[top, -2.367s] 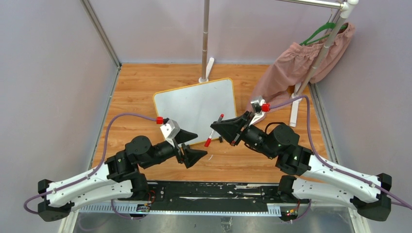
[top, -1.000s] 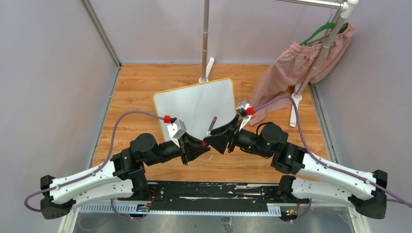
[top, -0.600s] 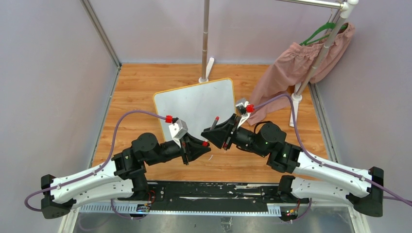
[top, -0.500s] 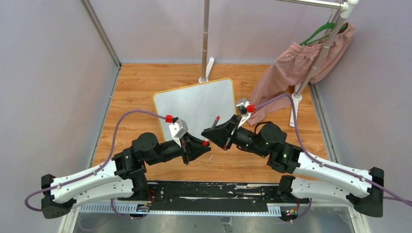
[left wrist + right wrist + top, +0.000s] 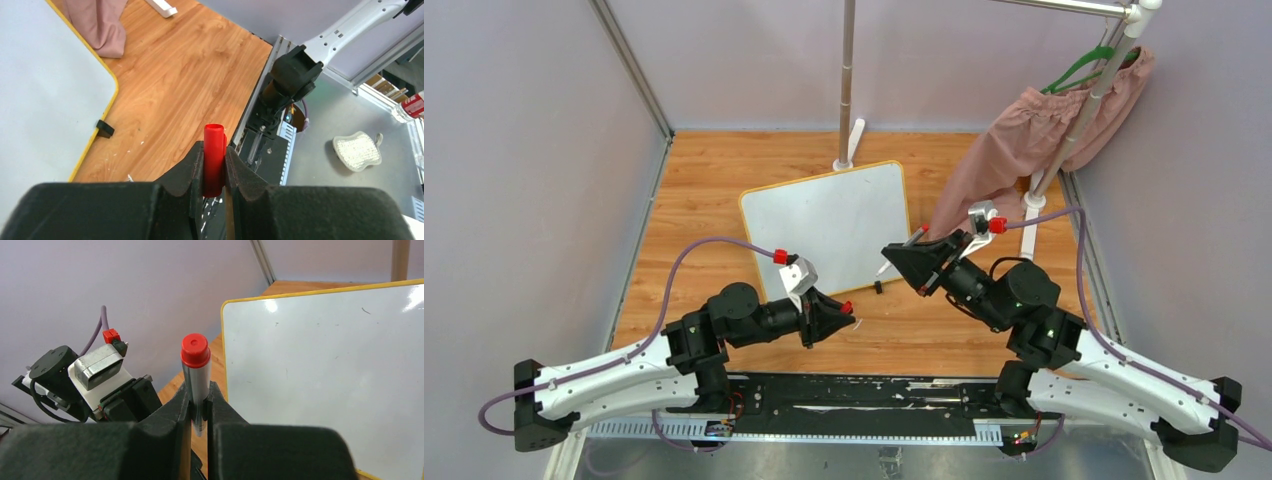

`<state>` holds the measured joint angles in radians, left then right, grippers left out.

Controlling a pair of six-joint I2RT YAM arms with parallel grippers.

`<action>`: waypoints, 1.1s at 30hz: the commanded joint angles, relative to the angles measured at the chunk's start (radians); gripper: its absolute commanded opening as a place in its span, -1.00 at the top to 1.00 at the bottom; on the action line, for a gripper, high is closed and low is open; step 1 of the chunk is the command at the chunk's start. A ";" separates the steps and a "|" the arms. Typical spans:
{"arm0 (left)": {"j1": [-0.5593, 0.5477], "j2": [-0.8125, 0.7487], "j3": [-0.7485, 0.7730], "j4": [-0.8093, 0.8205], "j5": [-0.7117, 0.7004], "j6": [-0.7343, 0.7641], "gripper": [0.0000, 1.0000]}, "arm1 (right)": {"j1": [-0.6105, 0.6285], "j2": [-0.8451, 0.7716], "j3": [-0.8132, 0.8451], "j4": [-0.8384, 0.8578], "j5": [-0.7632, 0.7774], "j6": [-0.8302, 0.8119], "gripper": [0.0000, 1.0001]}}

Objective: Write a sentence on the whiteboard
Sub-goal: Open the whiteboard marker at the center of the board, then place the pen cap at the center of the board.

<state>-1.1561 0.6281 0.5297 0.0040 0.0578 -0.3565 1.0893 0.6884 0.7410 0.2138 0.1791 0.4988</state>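
Observation:
The whiteboard (image 5: 824, 222) lies flat on the wooden table, yellow-rimmed, its surface blank; no sentence shows on it (image 5: 325, 365). My right gripper (image 5: 904, 257) hovers over the board's near right corner, shut on a grey marker (image 5: 197, 375) with a red end cap; the marker (image 5: 914, 238) sticks out past the fingers, its other end bare. My left gripper (image 5: 841, 312) sits near the board's front edge, shut on the marker's red cap (image 5: 214, 142). The two grippers are apart.
A metal pole with a white foot (image 5: 848, 150) stands behind the board. A pink garment (image 5: 1024, 135) hangs from a rack at the right, its white foot (image 5: 1031, 228) beside the board. A black clip foot (image 5: 104, 128) sits under the board's edge. Purple walls enclose the table.
My right gripper closed on the marker and drew it up and to the right, out of the cap. The cap stayed in my left gripper, which drew back slightly.

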 commanded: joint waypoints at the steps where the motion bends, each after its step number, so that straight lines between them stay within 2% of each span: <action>1: 0.001 0.004 0.005 -0.021 -0.053 -0.011 1.00 | -0.009 -0.030 0.021 -0.067 0.081 -0.071 1.00; 5: 0.001 0.115 0.040 -0.145 -0.123 0.046 1.00 | -0.008 -0.093 0.065 -0.286 0.178 -0.142 1.00; 11: -0.001 0.485 0.194 -0.316 -0.073 0.151 1.00 | -0.008 -0.314 0.040 -0.549 0.353 -0.192 1.00; 15: -0.002 0.737 0.298 -0.352 -0.108 0.181 1.00 | -0.008 -0.387 0.038 -0.647 0.360 -0.170 1.00; 18: -0.004 0.863 0.366 -0.391 -0.121 0.188 1.00 | -0.008 -0.401 0.032 -0.693 0.349 -0.144 1.00; 22: -0.009 0.958 0.395 -0.389 -0.101 0.184 1.00 | -0.008 -0.411 0.023 -0.708 0.332 -0.138 1.00; 27: -0.024 1.029 0.418 -0.403 -0.115 0.176 0.81 | -0.008 -0.410 0.024 -0.711 0.330 -0.143 1.00; 33: -0.028 1.096 0.449 -0.441 -0.117 0.175 0.69 | -0.008 -0.427 0.022 -0.709 0.332 -0.141 1.00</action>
<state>-1.1759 1.6730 0.9501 -0.3988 -0.0532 -0.1902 1.0885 0.2859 0.7685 -0.4900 0.5003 0.3523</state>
